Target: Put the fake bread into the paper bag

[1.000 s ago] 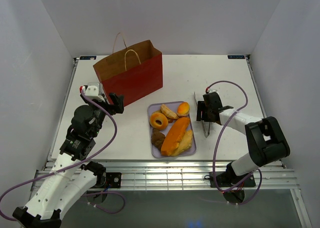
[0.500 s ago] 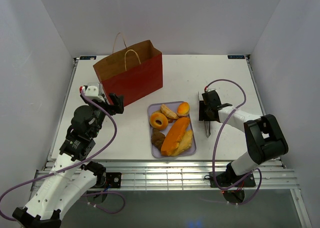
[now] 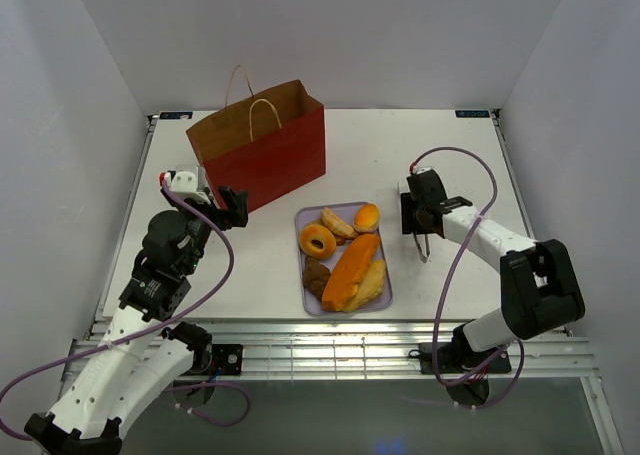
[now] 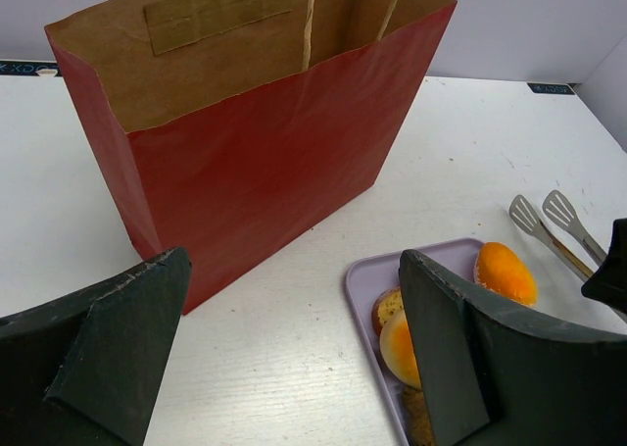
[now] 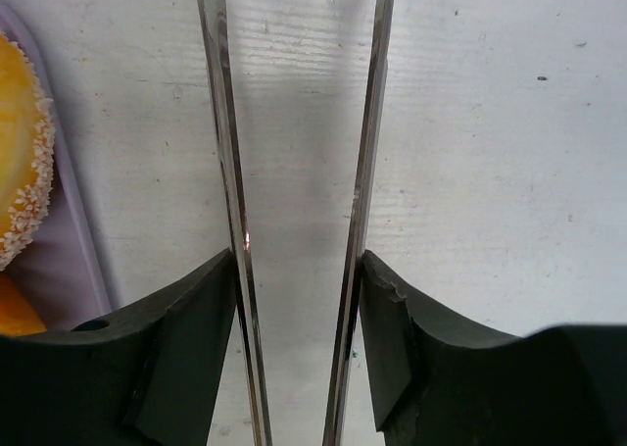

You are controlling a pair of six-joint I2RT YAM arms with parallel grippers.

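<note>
The right hand (image 5: 294,270) pinches the metal tongs (image 5: 223,152), its 2 fingers (image 5: 176,348) pressed against the outer sides of the 2 tong arms, low over the surface (image 3: 380,150) just right of the lavender tray (image 3: 303,267). The fake bread (image 3: 350,260) lies heaped in that tray, apart from the paper bag (image 3: 270,160), which stands upright and open behind it. The left hand (image 4: 291,270) is spread wide, near the bag's red front.
</note>
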